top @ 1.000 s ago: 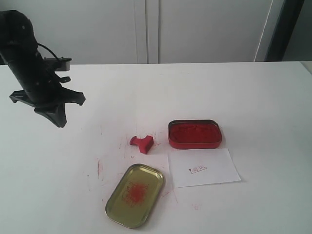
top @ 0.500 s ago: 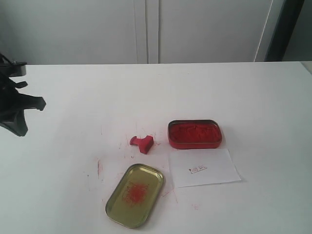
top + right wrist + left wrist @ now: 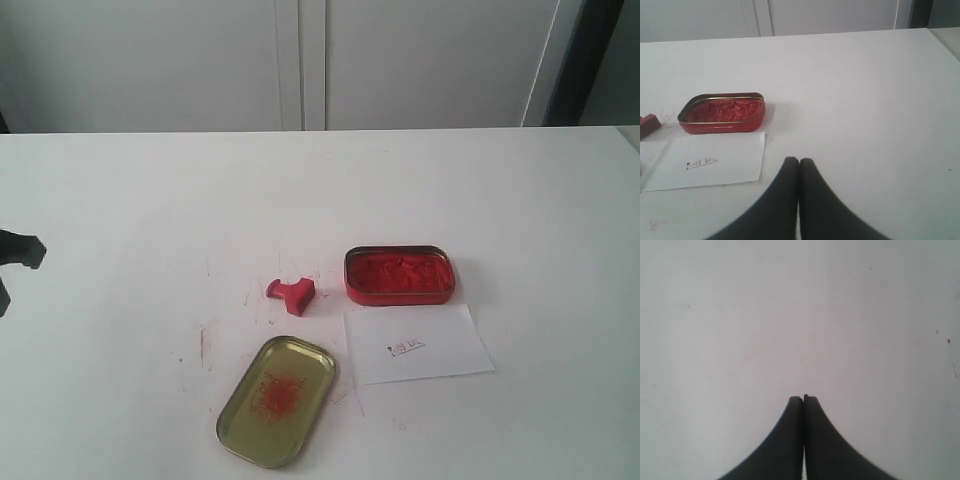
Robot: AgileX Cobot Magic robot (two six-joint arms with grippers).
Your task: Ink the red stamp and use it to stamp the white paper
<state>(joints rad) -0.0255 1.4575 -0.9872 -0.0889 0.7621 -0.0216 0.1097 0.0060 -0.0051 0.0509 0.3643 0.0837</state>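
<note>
The red stamp (image 3: 291, 294) lies on its side on the table, left of the red ink tin (image 3: 399, 274); one end of the red stamp (image 3: 649, 124) shows in the right wrist view. The white paper (image 3: 417, 343) sits just in front of the tin and bears a small red print; the paper (image 3: 707, 160) also shows in the right wrist view. My left gripper (image 3: 803, 398) is shut over bare tabletop, holding nothing; only a sliver of it (image 3: 18, 250) shows at the exterior view's left edge. My right gripper (image 3: 799, 161) is shut and empty, off to the side of the paper.
A gold tin lid (image 3: 277, 399) with red smudges lies in front of the stamp. Red scratch marks (image 3: 204, 345) dot the white tabletop. The ink tin (image 3: 722, 112) stands open behind the paper.
The left arm has pulled back leftward, from above the table's left part to almost out of the exterior view. Stamp, tin, lid and paper have not moved.
</note>
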